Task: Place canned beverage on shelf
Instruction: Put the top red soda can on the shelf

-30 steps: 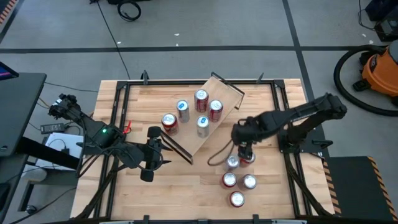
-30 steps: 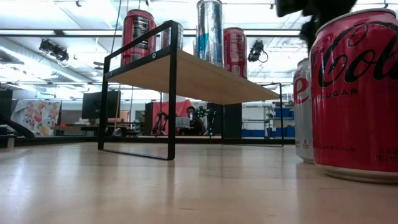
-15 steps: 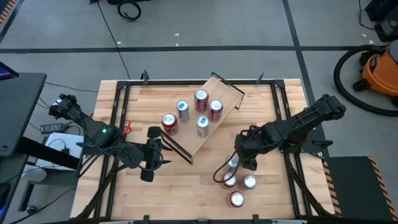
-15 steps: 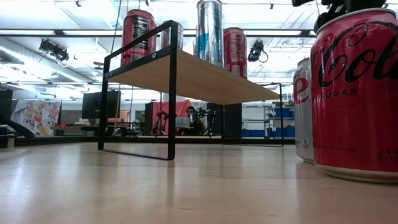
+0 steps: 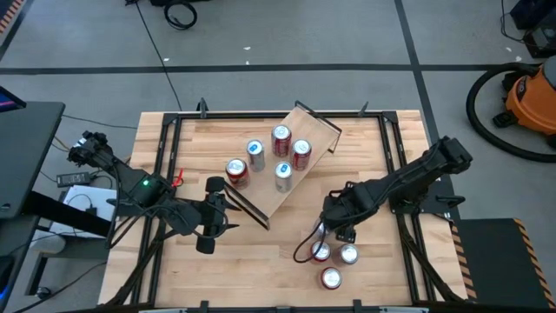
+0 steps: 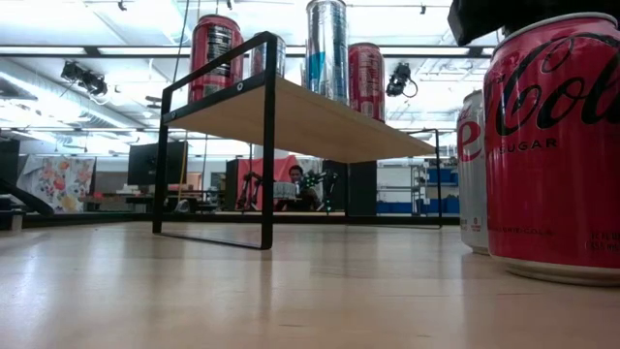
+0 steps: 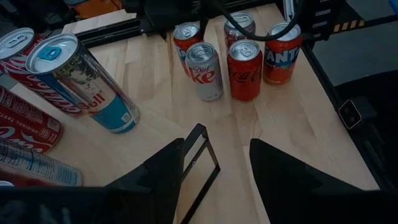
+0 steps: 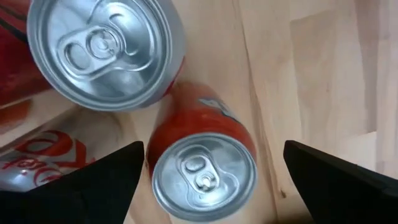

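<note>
The shelf [image 5: 281, 165] lies at an angle across the middle of the bench [image 5: 200, 261], one end near the far rail, the other close to the left gripper [image 5: 206, 233]. Five cans stand on its plank: a red one [image 5: 236, 171], a blue-topped one [image 5: 254, 153], another red [image 5: 281, 138], a third red [image 5: 301, 153] and a slim silver one [image 5: 283, 175]. Bare plank remains toward the far end, and the bench in front of the shelf is open wood.

The right gripper [image 5: 340, 228] hangs over the cluster of cans near the front right of the bench, its fingers spread wide around nothing; in the right wrist view an orange can [image 8: 202, 162] sits between them below, with a red can [image 8: 106, 53] just beside it. Two more can tops [image 5: 348, 254] [image 5: 331, 278] show nearer the front edge.

Compared with a second ago, the right arm has drawn toward the front edge and its fingers have opened.

The left gripper waits by the shelf's near end, fingers partly apart, seemingly holding nothing.
</note>
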Robot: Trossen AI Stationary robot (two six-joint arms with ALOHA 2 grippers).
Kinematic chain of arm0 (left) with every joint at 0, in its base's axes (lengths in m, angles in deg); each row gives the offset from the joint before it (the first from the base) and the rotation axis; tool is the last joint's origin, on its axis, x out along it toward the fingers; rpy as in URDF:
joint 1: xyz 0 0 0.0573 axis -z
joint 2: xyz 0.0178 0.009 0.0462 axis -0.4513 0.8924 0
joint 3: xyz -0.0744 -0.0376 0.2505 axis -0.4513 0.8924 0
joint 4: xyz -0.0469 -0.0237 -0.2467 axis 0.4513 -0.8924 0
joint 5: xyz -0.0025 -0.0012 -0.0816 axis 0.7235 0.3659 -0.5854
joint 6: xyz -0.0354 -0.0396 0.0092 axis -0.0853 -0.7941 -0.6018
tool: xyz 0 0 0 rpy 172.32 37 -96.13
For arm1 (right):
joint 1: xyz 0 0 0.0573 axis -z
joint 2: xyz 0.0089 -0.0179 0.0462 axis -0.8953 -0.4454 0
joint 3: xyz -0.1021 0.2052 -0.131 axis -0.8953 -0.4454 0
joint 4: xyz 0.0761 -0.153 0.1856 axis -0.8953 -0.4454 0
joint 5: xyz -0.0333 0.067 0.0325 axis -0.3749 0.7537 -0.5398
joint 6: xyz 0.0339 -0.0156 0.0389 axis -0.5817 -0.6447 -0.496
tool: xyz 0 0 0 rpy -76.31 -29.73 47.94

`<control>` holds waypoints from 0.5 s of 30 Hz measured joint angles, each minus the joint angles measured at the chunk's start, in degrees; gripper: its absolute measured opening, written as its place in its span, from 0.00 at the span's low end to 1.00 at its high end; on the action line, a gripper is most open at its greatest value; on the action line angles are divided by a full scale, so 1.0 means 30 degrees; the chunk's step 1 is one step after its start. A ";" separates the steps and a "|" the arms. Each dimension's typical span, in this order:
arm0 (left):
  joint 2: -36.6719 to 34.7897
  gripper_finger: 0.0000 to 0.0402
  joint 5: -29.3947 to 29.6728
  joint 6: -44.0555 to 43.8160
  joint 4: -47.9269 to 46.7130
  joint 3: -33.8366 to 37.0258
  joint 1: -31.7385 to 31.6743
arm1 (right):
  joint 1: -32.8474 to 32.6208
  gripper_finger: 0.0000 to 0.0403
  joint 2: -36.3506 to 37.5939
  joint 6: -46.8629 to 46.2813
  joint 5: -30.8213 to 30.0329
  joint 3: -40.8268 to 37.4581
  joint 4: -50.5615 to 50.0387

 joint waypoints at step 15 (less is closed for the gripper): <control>0.0000 0.48 -0.0003 -0.0036 -0.0003 0.0000 -0.0003 | 0.0653 0.98 0.0223 -0.0503 0.2092 -0.3859 0.2493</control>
